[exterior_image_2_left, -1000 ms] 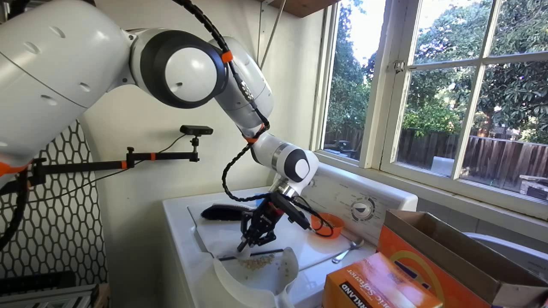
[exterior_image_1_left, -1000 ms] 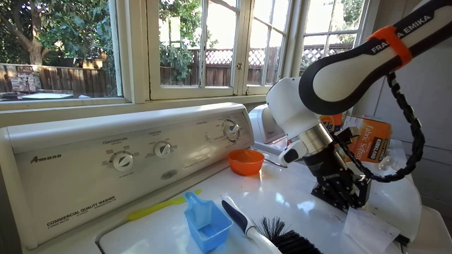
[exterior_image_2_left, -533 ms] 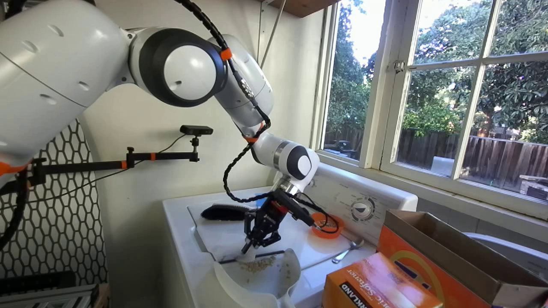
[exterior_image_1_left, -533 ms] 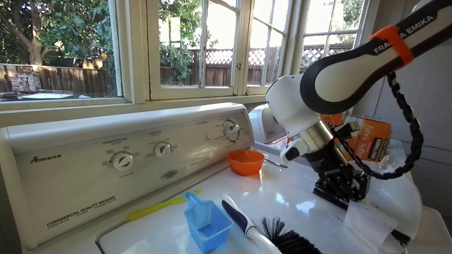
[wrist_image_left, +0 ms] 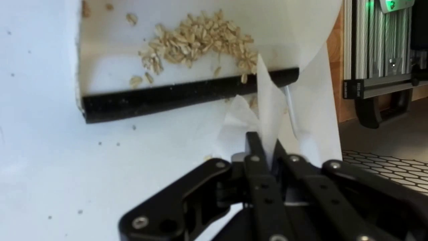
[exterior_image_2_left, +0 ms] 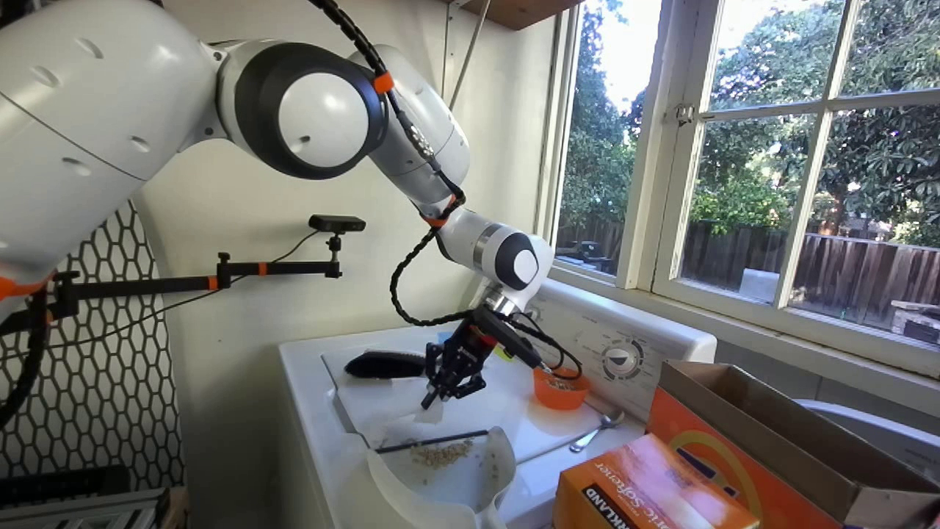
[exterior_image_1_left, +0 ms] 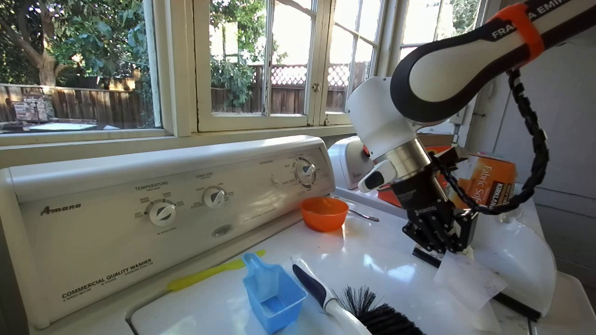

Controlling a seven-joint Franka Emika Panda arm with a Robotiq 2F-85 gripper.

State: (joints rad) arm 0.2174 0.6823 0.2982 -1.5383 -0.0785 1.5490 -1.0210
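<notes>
As a white washer [exterior_image_1_left: 251, 186] is filling the scene, a dustpan [exterior_image_1_left: 519, 260] is resting on its top and the claw [wrist_image_left: 266, 147], which is pinching a thin white sheet [exterior_image_1_left: 470, 281], is easing back from the oats. That sheet is hanging near the black lip [wrist_image_left: 167, 97], apparently leaving the oats [wrist_image_left: 197, 40] lying inside, while a few stray flakes [wrist_image_left: 253, 101] are sitting beyond.

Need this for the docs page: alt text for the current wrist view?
The gripper pinches a thin white sheet near the black lip of a white dustpan. What look like oat flakes lie heaped inside the dustpan, just behind that lip. Dark specks dot the white surface at lower left.
</notes>
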